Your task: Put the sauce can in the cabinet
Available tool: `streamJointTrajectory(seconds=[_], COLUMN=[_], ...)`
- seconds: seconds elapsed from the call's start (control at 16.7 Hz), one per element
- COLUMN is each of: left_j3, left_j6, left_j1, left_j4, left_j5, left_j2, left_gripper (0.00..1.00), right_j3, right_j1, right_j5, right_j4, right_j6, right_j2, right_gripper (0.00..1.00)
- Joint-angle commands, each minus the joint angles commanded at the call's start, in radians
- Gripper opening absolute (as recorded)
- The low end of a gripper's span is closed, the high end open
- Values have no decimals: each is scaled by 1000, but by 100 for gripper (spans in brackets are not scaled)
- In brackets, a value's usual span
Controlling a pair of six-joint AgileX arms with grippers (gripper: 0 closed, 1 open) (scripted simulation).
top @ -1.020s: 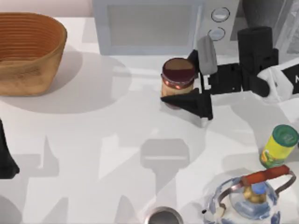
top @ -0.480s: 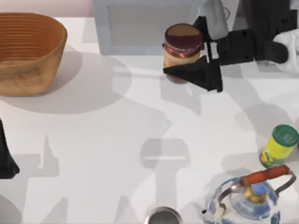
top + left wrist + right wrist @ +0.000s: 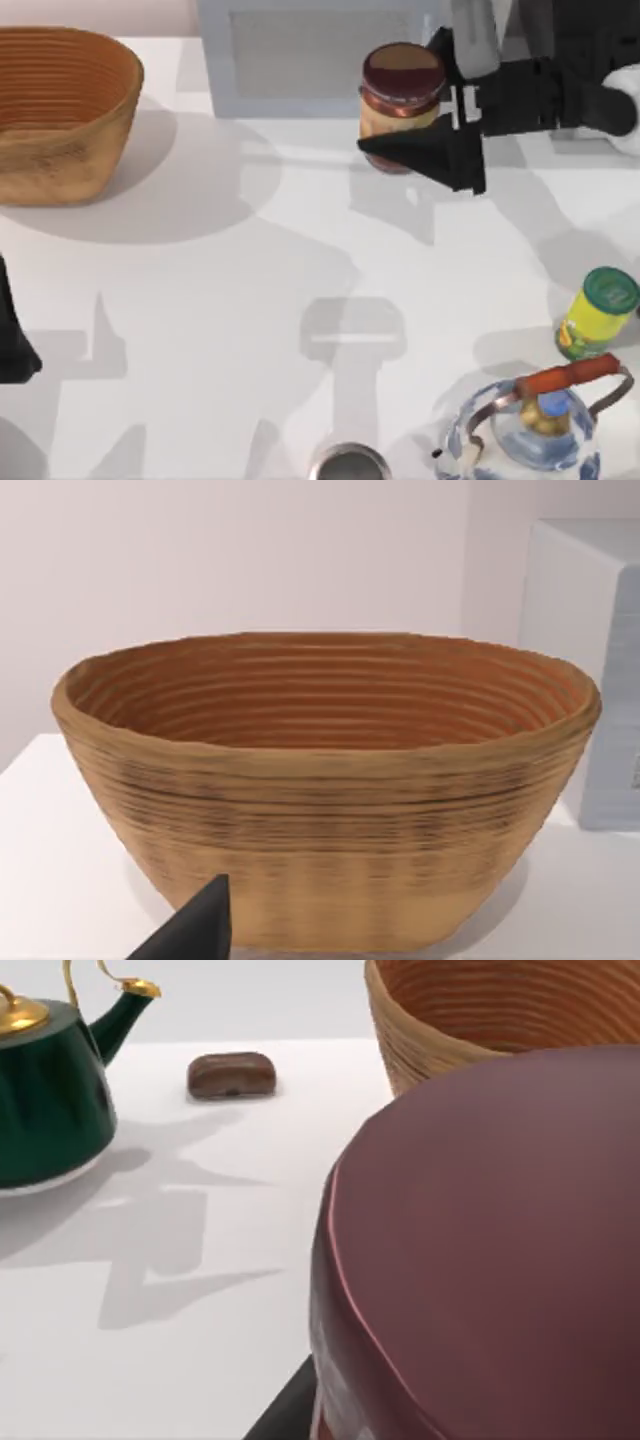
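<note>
The sauce can [image 3: 402, 85], with a maroon top and a red band, hangs above the table in front of the light grey microwave [image 3: 300, 60]. My right gripper [image 3: 400, 97] is shut on it, with one black finger [image 3: 425, 152] on its near side and a grey finger [image 3: 468, 38] on its far side. The can's maroon top [image 3: 500, 1240] looms large in the right wrist view. The cabinet is partly in view at the back right. My left gripper [image 3: 12, 340] sits parked at the table's left edge, and one dark fingertip [image 3: 195, 930] shows in the left wrist view.
A wicker basket [image 3: 60, 110] stands at the back left. A yellow green-lidded can [image 3: 597, 315] and a glass kettle with a red handle [image 3: 540, 420] stand at the front right. A metal cup rim [image 3: 348, 465] shows at the front edge. A green teapot [image 3: 40, 1090] and a brown lump [image 3: 231, 1074] are farther off.
My right gripper has risen with the sauce can and carried it toward the back of the table and slightly right. The left arm has stayed still.
</note>
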Motion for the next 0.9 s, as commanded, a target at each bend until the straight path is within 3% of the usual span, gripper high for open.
streamJointTrajectory(seconds=[0.36,0.9], left_j3=[0,0], left_j6=[0,0], left_j1=[0,0], left_j4=[0,0], left_j5=[0,0], left_j2=[0,0], left_gripper=[100,100], right_j3=[-264,-880], right_j1=[-79,-228], right_j5=[247,803], right_j4=[-40,-134], right_j6=[114,349], right_j2=[-408,-1416], right_gripper=[0,0])
